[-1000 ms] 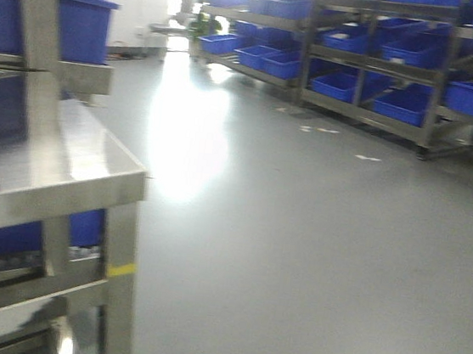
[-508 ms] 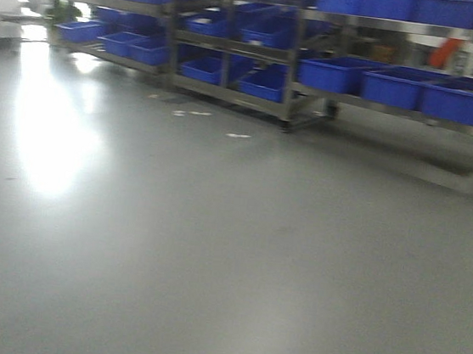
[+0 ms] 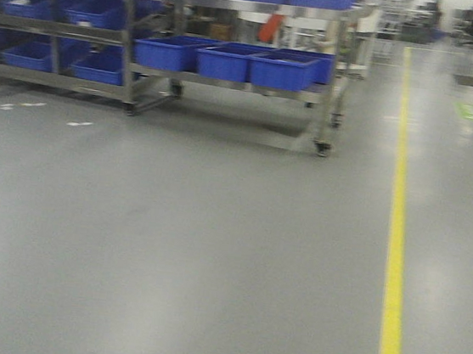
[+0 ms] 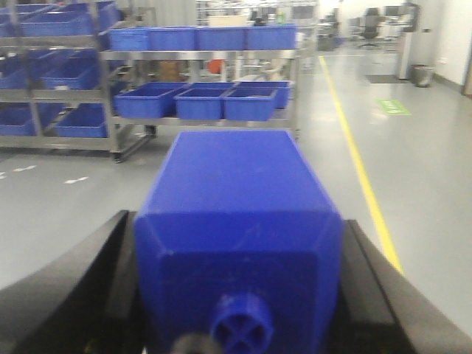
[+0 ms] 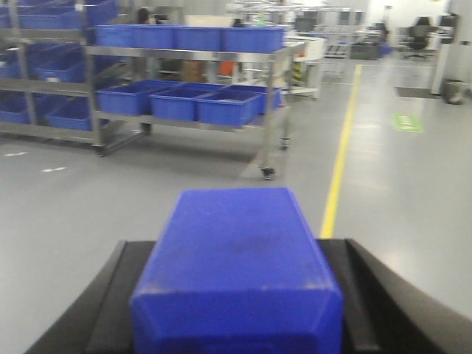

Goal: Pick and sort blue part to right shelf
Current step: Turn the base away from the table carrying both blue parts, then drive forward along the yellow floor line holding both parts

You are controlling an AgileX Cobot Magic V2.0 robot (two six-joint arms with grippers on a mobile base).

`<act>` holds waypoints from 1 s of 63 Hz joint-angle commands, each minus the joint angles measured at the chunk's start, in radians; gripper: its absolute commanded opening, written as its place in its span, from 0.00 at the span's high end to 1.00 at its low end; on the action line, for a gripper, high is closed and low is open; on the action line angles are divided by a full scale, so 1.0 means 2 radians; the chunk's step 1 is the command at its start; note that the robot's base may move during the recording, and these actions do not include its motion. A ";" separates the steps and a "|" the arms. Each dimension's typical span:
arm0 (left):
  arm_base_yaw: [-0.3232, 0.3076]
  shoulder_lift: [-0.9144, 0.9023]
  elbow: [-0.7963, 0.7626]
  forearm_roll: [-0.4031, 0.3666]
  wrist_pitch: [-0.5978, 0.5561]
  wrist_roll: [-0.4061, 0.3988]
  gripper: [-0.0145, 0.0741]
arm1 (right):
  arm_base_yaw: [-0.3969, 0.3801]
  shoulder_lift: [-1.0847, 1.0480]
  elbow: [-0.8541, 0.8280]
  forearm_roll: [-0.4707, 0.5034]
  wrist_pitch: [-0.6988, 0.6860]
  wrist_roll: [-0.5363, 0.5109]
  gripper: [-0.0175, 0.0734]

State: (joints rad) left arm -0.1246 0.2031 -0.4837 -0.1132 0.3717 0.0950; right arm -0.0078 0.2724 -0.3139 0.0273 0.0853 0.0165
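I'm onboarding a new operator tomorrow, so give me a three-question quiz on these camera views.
1. True or false: the left gripper and the right gripper are both empty.
2. In the front view, the yellow floor line runs: A) left of the shelf, B) right of it, C) under it.
3. Fill in: a round knob shows on the block in the ____ jaws.
Key: 1 false, the left block and the right block sit clamped in them; 2 B; 3 left.

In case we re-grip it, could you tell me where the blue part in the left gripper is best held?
Probably by the flat, parallel sides of the blue part, coming from its knob end, as the left gripper flanks it now; its shoulders slope and the knob is small.
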 commanded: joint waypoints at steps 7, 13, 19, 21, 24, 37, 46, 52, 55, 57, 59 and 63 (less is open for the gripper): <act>0.001 0.005 -0.016 -0.002 -0.045 0.001 0.40 | -0.004 0.004 -0.016 0.001 -0.045 -0.003 0.33; 0.001 0.005 -0.016 -0.002 -0.045 0.001 0.40 | -0.004 0.004 -0.016 0.001 -0.045 -0.003 0.33; 0.001 0.005 -0.016 -0.002 -0.045 0.001 0.40 | -0.004 0.004 -0.016 0.001 -0.045 -0.003 0.33; 0.001 0.005 -0.016 -0.002 -0.045 0.001 0.40 | -0.004 0.004 -0.016 0.001 -0.045 -0.003 0.33; 0.001 0.005 -0.016 -0.002 -0.045 0.001 0.40 | -0.004 0.004 -0.016 0.001 -0.045 -0.003 0.33; 0.001 0.005 -0.016 -0.002 -0.045 0.001 0.40 | -0.004 0.004 -0.016 0.001 -0.045 -0.003 0.33; 0.001 0.005 -0.016 -0.002 -0.045 0.001 0.40 | -0.004 0.004 -0.016 0.001 -0.045 -0.003 0.33; 0.001 0.005 -0.016 -0.002 -0.045 0.001 0.40 | -0.004 0.004 -0.016 0.001 -0.045 -0.003 0.33; 0.001 0.005 -0.016 -0.002 -0.045 0.001 0.40 | -0.004 0.004 -0.016 0.001 -0.045 -0.003 0.33; 0.001 0.005 -0.016 -0.002 -0.045 0.001 0.40 | -0.004 0.004 -0.016 0.001 -0.045 -0.003 0.33; 0.001 0.005 -0.016 -0.002 -0.045 0.001 0.40 | -0.004 0.004 -0.016 0.001 -0.045 -0.003 0.33; 0.001 0.005 -0.016 -0.002 -0.045 0.001 0.40 | -0.004 0.004 -0.016 0.001 -0.045 -0.003 0.33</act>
State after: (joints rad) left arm -0.1246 0.2031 -0.4837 -0.1132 0.3717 0.0950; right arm -0.0094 0.2724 -0.3139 0.0273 0.0853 0.0165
